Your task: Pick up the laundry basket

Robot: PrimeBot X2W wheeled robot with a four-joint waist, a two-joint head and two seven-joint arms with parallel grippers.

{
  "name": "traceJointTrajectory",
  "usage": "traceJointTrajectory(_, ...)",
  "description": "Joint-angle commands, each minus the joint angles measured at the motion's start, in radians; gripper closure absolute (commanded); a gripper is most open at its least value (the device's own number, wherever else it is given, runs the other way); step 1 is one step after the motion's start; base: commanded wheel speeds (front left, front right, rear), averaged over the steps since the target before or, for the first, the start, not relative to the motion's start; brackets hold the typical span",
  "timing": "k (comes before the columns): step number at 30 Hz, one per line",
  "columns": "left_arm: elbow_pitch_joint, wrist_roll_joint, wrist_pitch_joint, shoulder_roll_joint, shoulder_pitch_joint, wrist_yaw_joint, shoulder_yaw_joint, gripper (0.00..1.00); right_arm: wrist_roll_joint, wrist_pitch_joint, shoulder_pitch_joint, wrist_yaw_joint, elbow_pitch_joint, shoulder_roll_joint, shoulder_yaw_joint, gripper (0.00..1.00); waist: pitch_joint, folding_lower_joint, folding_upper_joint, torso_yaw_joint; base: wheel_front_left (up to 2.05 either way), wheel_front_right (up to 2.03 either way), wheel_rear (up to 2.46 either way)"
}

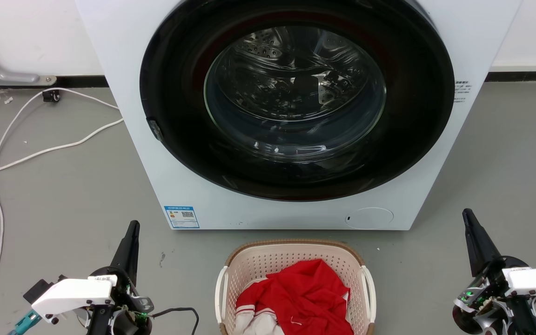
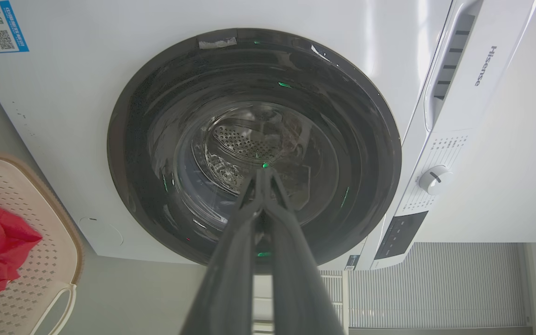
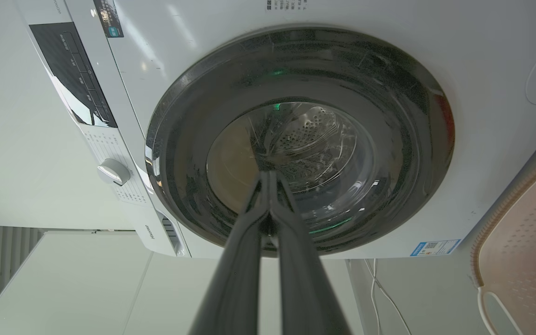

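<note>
Because the rounded cream plastic laundry basket with holes in its walls and a brown rim (image 1: 291, 243) sits on the grey floor (image 1: 63, 209) between the two arms, just in front of the big white washing machine (image 1: 296, 211), each arm has its own side to reach. The left gripper (image 1: 134, 225) and the right gripper (image 1: 467, 215) are both well apart from it, with dark fingers pressed together, holding nothing. A red cloth (image 1: 305, 293) lies inside, so I think the lift must stay level, with one white side handle (image 1: 220, 288) for each gripper.
</note>
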Motion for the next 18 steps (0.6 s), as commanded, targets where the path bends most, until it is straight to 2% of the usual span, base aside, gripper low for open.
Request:
traceJointTrajectory(1,0.0,0.006,0.0,-0.002,-0.007,-0.002,0.004,1.0,-0.003,0.003,-0.013,0.0,0.002,0.004,-0.001,1.0,0.0,0.0,0.0,0.0,0.0,0.0,0.0)
traceJointTrajectory(11,0.0,0.007,0.001,-0.002,-0.007,-0.002,0.005,1.0,-0.004,0.004,-0.013,0.0,0.002,0.005,-0.003,1.0,0.0,0.0,0.0,0.0,0.0,0.0,0.0)
traceJointTrajectory(12,0.0,0.001,0.001,-0.001,0.0,0.0,0.0,0.0,-0.002,0.001,0.0,0.0,0.0,0.001,-0.001,0.0,0.0,0.0,0.0,0.0,0.0,0.0,0.0)
traceJointTrajectory(18,0.001,0.011,-0.022,-0.003,0.007,0.0,-0.032,0.0,-0.008,-0.02,0.019,0.0,-0.012,0.002,0.012,0.0,0.0,0.0,0.0,0.0,0.0,0.0,0.0)
